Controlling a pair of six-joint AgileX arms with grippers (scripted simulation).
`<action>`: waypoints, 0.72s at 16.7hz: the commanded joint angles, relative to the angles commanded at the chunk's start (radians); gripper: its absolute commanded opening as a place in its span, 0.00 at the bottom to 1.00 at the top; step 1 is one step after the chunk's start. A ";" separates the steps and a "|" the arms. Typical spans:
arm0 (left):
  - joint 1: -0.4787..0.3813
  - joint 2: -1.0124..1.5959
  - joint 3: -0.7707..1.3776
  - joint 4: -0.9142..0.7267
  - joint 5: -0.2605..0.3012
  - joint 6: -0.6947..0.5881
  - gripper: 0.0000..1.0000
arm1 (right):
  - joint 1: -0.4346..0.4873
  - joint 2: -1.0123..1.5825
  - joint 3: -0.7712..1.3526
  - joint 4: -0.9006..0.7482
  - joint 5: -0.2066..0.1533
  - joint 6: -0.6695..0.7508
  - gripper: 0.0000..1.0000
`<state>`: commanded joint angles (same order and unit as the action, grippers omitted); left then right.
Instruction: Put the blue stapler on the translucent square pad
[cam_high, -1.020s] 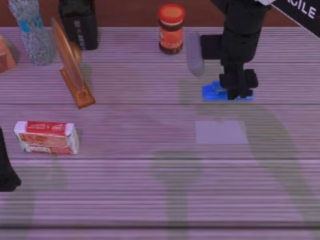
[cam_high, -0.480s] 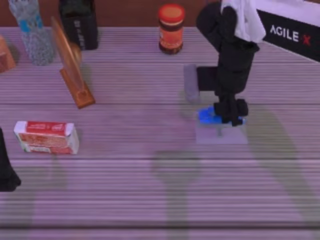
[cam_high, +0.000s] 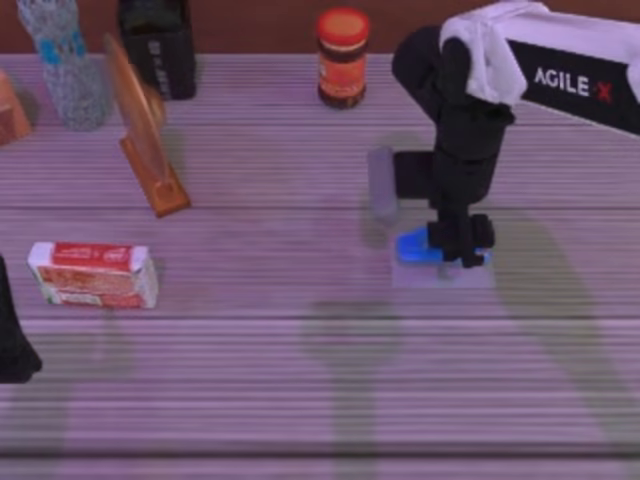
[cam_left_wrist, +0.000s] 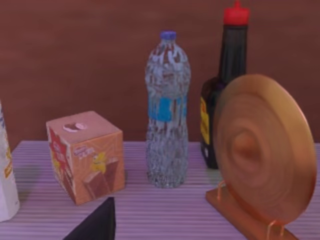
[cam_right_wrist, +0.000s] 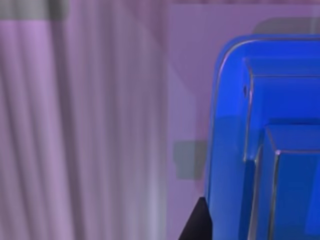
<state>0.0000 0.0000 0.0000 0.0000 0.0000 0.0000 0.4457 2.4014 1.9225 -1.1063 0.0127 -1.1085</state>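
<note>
Stapler (cam_high: 412, 246) lies crosswise, L-R, over pad (cam_high: 470, 277).

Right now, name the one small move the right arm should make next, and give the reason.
Probably lower a touch and open. The right gripper holds the blue stapler over the far edge of the translucent square pad; the right wrist view shows the stapler above the pad. Whether it already rests there, I cannot tell. The left arm sits parked at the table's left edge.

surface: purple ribbed tabletop (cam_high: 250, 400) | backdrop: brown wall (cam_left_wrist: 90, 60) | light: soft shadows on table
</note>
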 joint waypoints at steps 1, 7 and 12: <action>0.000 0.000 0.000 0.000 0.000 0.000 1.00 | 0.000 0.000 0.000 0.000 0.000 0.000 0.15; 0.000 0.000 0.000 0.000 0.000 0.000 1.00 | 0.000 0.000 0.000 0.000 0.000 0.000 0.60; 0.000 0.000 0.000 0.000 0.000 0.000 1.00 | 0.000 0.000 0.000 0.000 0.000 0.000 0.98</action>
<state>0.0000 0.0000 0.0000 0.0000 0.0000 0.0000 0.4457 2.4014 1.9225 -1.1063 0.0127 -1.1085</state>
